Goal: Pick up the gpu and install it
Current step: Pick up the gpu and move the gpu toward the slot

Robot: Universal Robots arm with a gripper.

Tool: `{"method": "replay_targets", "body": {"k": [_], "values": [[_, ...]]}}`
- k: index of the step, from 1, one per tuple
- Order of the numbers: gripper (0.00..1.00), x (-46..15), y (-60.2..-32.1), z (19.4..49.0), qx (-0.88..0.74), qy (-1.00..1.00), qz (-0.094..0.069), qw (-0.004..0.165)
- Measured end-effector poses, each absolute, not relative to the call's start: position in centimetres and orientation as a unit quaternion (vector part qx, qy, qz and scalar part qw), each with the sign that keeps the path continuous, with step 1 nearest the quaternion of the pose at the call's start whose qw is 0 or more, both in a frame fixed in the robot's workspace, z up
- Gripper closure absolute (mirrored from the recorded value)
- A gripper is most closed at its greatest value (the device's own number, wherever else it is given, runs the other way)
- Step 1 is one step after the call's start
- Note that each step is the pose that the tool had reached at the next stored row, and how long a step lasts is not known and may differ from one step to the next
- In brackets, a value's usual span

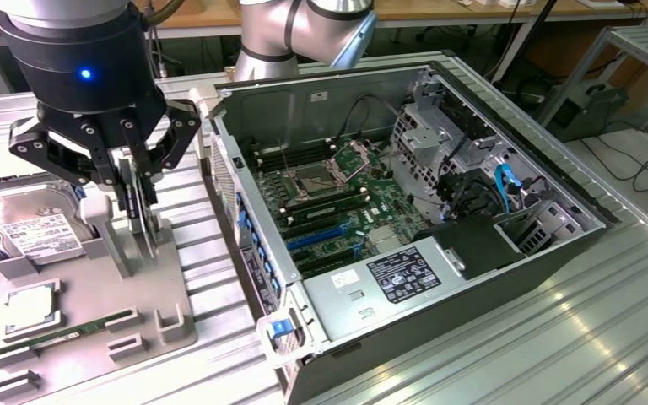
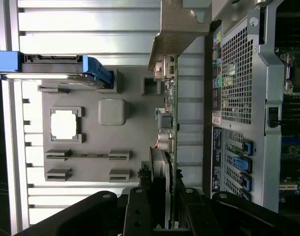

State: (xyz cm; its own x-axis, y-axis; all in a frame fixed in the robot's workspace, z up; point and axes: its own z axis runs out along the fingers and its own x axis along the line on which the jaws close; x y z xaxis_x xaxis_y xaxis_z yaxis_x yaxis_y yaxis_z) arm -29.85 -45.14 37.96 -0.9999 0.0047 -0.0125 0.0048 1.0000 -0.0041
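The gpu [image 1: 142,228] stands on edge as a thin dark card over the grey holder tray [image 1: 88,287], at the exterior view's left of the open computer case [image 1: 414,186]. My gripper [image 1: 135,190] comes down from above and is shut on the card's upper edge. In the wrist view the gpu [image 2: 168,123] runs edge-on away from my gripper [image 2: 164,206], and its silvery bracket [image 2: 181,29] is at the far end. Whether the card's lower edge still touches the holder I cannot tell. Blue expansion slots [image 1: 318,236] lie on the motherboard inside the case.
On the grey holder sit a silver hard drive [image 1: 31,224] with a white label, a square processor chip [image 1: 31,308] and a green memory stick [image 1: 65,333]. The case's rear wall [image 2: 235,73] rises close beside the card. Ribbed metal table [image 1: 549,337] surrounds everything.
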Motion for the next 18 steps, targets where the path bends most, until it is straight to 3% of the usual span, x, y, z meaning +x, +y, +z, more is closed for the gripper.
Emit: {"method": "replay_targets", "body": {"k": [18], "values": [[0.73,-29.9,-45.1,41.1,0.002,1.0,-0.002,0.006]]}}
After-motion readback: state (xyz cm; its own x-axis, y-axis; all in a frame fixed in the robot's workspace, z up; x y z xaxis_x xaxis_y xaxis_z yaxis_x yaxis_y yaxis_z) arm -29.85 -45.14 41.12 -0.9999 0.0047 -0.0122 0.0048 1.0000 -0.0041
